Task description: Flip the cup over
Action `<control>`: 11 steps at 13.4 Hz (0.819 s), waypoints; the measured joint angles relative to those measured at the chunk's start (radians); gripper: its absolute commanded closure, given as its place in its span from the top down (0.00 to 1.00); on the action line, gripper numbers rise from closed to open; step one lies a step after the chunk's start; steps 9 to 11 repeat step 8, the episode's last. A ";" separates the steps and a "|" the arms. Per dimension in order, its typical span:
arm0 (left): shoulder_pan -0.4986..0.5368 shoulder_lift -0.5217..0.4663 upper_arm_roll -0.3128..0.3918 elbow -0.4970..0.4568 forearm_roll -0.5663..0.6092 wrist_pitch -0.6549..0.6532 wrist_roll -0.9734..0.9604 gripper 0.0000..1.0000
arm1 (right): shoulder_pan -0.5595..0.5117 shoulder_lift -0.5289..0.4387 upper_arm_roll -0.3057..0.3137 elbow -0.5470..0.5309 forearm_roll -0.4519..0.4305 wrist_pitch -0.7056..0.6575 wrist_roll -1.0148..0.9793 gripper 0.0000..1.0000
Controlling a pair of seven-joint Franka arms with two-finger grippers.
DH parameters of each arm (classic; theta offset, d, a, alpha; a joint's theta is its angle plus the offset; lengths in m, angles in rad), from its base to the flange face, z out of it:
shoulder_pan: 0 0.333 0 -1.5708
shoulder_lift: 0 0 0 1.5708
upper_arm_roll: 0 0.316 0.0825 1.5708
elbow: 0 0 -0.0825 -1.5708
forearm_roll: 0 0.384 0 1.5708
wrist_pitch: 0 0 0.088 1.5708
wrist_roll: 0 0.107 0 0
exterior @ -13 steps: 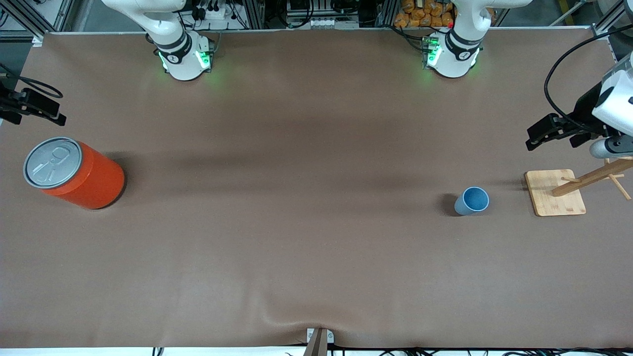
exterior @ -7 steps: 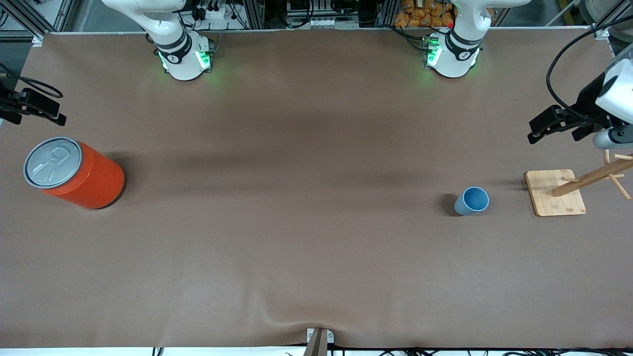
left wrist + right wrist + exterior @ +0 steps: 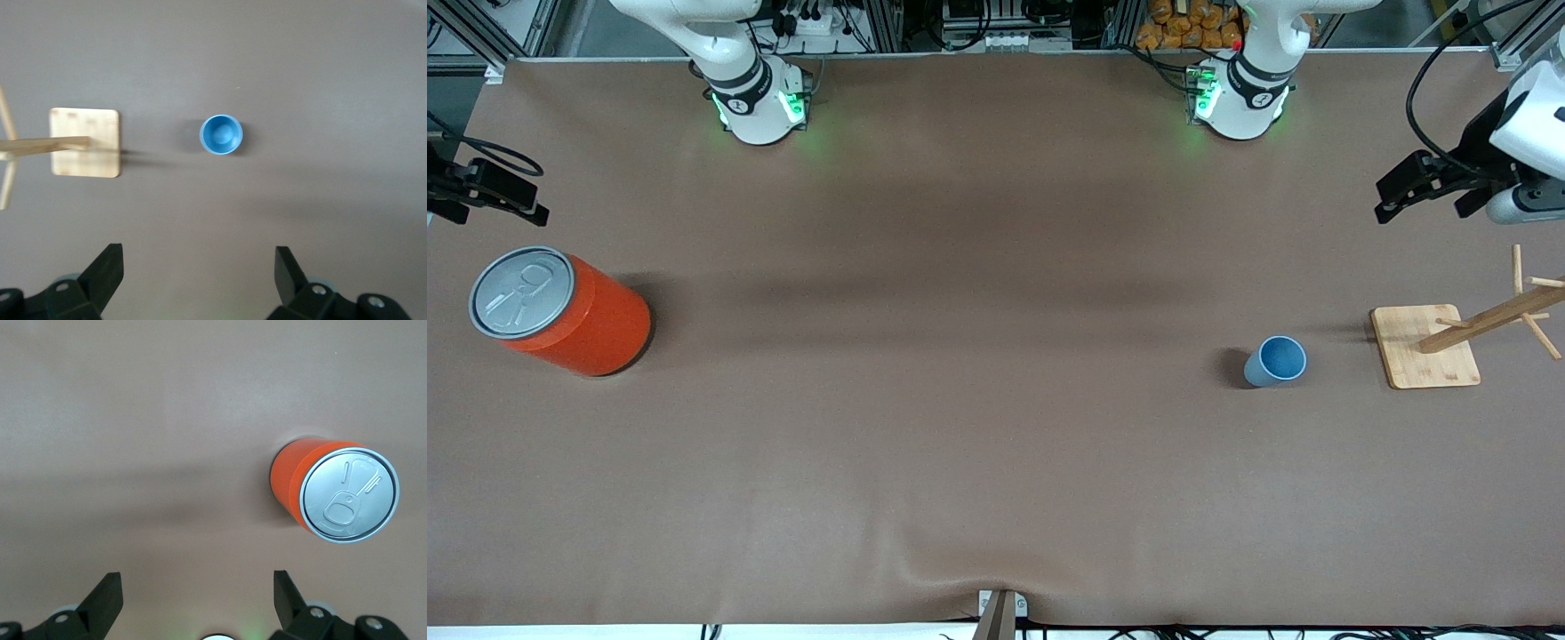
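The small light blue cup (image 3: 1276, 361) stands upright with its mouth up and its darker blue inside showing, on the brown table toward the left arm's end. It also shows in the left wrist view (image 3: 221, 135). My left gripper (image 3: 1427, 200) is open and empty, high over bare table at the left arm's end, well apart from the cup; its fingers frame bare table (image 3: 197, 260). My right gripper (image 3: 489, 206) is open and empty at the right arm's end of the table, over bare table beside the orange can (image 3: 197, 583).
A large orange can (image 3: 560, 311) with a grey pull-tab lid stands at the right arm's end, also in the right wrist view (image 3: 333, 497). A wooden peg rack on a square base (image 3: 1424, 345) stands beside the cup, also in the left wrist view (image 3: 85, 142).
My left gripper has drawn away from above the wooden rack toward the robots' side of the table. The cup, the can and the right gripper have not moved.
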 measured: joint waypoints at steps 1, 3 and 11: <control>0.000 -0.003 -0.001 0.001 0.017 -0.008 0.000 1.00 | 0.001 0.000 0.000 0.000 0.000 0.000 0.000 1.00; 0.001 -0.005 -0.002 0.008 0.022 -0.009 0.000 1.00 | 0.001 0.000 0.000 0.000 0.000 0.000 0.000 1.00; 0.004 -0.005 0.000 0.019 -0.007 -0.009 0.000 1.00 | 0.001 0.000 0.000 0.000 0.000 0.000 0.000 1.00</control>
